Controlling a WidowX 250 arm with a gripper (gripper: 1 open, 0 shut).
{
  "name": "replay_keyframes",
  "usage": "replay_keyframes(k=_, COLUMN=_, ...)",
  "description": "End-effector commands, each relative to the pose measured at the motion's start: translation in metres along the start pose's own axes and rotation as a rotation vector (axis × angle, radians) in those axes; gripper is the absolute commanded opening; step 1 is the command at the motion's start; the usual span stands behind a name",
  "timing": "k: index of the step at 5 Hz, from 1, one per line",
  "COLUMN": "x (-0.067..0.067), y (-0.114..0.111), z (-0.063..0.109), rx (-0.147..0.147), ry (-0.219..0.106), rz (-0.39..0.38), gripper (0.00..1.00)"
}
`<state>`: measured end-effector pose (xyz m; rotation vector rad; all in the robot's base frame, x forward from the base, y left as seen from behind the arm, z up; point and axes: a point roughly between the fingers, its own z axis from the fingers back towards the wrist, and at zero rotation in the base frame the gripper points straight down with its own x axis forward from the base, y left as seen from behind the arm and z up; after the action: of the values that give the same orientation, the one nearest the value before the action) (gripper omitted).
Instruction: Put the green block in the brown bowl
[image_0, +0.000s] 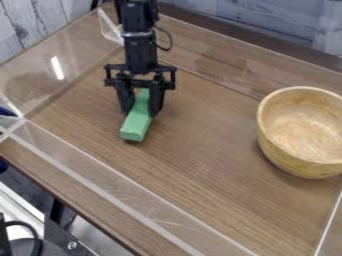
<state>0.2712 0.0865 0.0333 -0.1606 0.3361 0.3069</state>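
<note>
Wood table: bright green block between closed jaws; brown bowl apart.

Arm vertical, hand pointing down, fingers seemingly closed on the block

The robot arm is thin and black. Its black pincer has two straight fingers.

A matt, wood-grain table carries a light-brown wooden bowl with visible grain and a smooth, softly sheened interior. The green block looks plain, smooth and matt, like painted wood or plastic. The gripper is black with a dull finish, inside clear, glossy walls.
</note>
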Motion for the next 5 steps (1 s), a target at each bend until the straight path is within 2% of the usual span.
replay_keyframes(k=1, x=0.000, y=-0.025, z=0.063, rx=-0.009, ry=-0.111, rz=-0.054, gripper=0.00)
replay_keyframes(k=2, x=-0.007, y=-0.066, z=0.079, rx=-0.039, ry=-0.156, rz=-0.133, gripper=0.00)
replay_keyframes(k=3, x=-0.009, y=-0.109, z=0.080, rx=-0.055, ry=-0.181, rz=-0.221, gripper=0.00)
replay_keyframes(k=4, x=-0.003, y=-0.134, z=0.072, rx=-0.057, ry=-0.153, rz=-0.263, gripper=0.00)
replay_keyframes(k=5, x=-0.006, y=-0.157, z=0.076, rx=-0.020, ry=-0.135, rz=-0.300, gripper=0.00)
